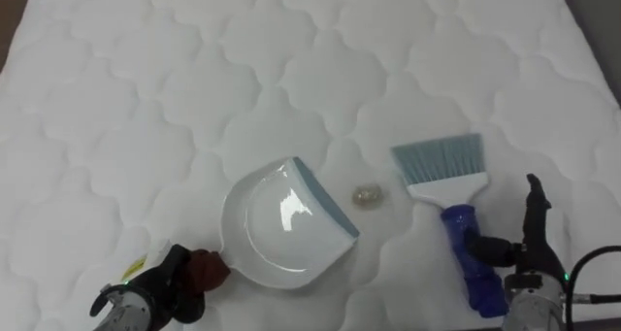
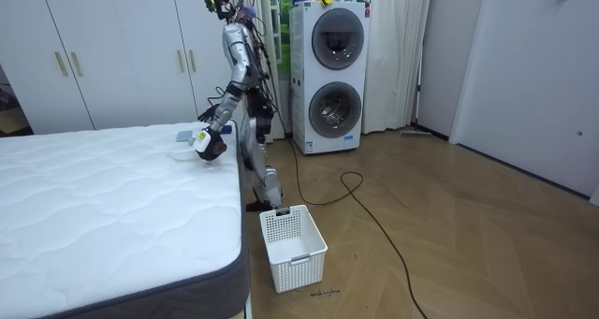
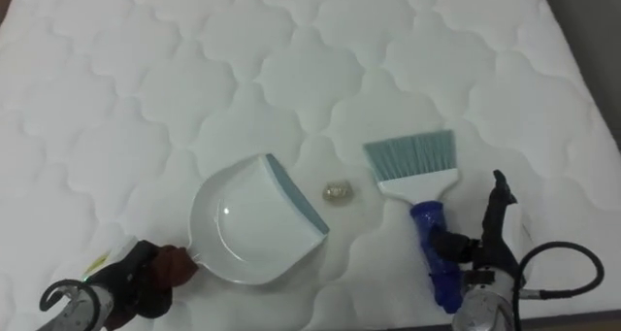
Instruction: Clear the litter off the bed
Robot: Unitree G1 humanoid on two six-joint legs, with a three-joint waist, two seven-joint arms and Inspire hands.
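A white dustpan [image 1: 281, 219] with a grey-blue lip lies on the white quilted mattress [image 1: 194, 69]. Its reddish-brown handle [image 1: 206, 268] is in my left hand [image 1: 170, 287], whose fingers curl round it at the lower left. A small crumpled scrap [image 1: 367, 196] sits just right of the pan's lip. To the right of it lies a brush [image 1: 464, 244] with pale blue bristles and a blue handle. My right hand [image 1: 529, 248] is beside the handle, one finger straight up and the thumb reaching to the handle. In the room view I stand bent at the bed's [image 2: 112, 207] side.
The mattress edge runs down the far right, with dark floor [image 1: 606, 59] beyond it. A white laundry basket [image 2: 293, 247] stands on the wooden floor by the bed's corner. A stacked washer and dryer [image 2: 332, 76] and white wardrobes [image 2: 94, 48] line the wall.
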